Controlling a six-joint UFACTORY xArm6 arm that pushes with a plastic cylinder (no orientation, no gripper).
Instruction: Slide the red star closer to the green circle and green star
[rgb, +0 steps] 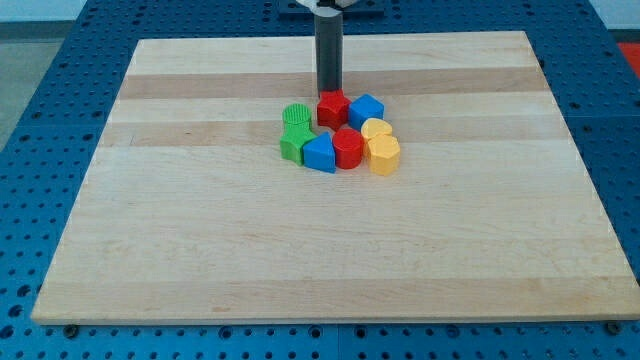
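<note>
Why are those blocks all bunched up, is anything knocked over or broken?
Nothing stands out. The blocks sit in one tight cluster near the board centre, all flat and whole. My tip stands right behind the red star, at the cluster's top edge.

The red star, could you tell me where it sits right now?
The red star sits at the cluster's top, just below my tip, with the green circle to its left and a blue block to its right.

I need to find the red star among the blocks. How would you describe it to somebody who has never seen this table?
On the wooden board, find the tight cluster of coloured blocks. The red star sits at the cluster's top edge, directly below my tip, with the green circle to its left and a blue block to its right. The other red block is round and lower.
</note>
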